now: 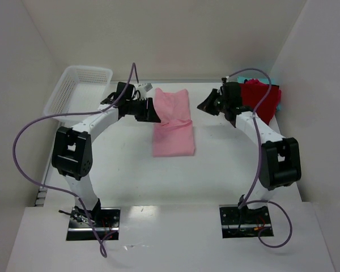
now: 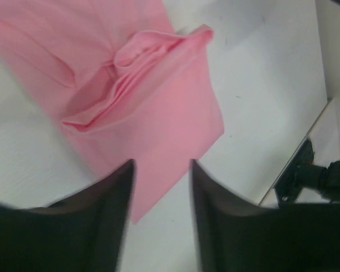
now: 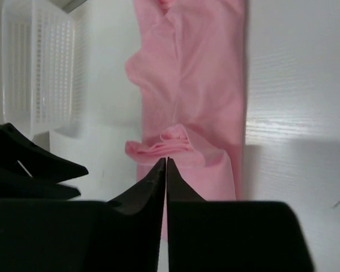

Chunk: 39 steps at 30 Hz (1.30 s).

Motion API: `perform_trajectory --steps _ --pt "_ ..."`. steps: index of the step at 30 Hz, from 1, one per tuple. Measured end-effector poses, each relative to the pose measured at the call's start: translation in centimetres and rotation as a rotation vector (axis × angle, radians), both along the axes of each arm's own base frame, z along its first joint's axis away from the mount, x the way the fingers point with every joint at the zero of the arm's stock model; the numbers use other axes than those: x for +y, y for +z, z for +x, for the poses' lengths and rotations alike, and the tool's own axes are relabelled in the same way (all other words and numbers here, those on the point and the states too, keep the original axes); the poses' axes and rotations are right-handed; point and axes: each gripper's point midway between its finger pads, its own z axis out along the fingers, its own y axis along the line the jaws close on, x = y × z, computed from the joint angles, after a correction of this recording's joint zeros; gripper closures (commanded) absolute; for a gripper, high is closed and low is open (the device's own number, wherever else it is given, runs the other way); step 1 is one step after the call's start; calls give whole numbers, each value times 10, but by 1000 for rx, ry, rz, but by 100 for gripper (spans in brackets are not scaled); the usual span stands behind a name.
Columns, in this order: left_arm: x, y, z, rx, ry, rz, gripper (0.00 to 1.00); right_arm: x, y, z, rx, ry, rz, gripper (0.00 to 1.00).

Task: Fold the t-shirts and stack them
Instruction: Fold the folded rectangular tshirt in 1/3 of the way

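Tees: pink tee centre, red tee far-right | white basket far-left | left claw jaws apart | right claw closed

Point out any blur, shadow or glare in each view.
Top external: evenly lit and sharp throughout. Left wrist: the left fingers are blurred dark shapes, and the pink t-shirt is slightly soft. Right wrist: the right fingers are unlit silhouettes, a grey shadow band crosses the table, and the white basket looks washed out.

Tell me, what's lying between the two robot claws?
The pink t-shirt, between the left gripper and the right gripper; the top view shows it best.
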Motion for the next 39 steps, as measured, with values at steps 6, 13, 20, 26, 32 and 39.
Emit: perform_trajectory --steps 6,13,20,26,32,39 --pt "-26 -12 -32 16 -75 -18 76 13 3 -42 -27 85 -2 100" --pt "-37 -62 -33 138 -50 -19 78 50 -35 -71 57 209 -12 100" --pt "-36 -87 -20 170 12 7 76 58 -95 -63 185 224 -34 100" --pt "-37 -94 3 146 54 32 73 57 -115 -54 219 209 -63 100" --pt "-36 -94 26 115 79 33 73 64 -90 -25 134 202 -60 100" --pt "-16 -100 42 118 128 42 64 65 -109 -12 156 194 -81 100"
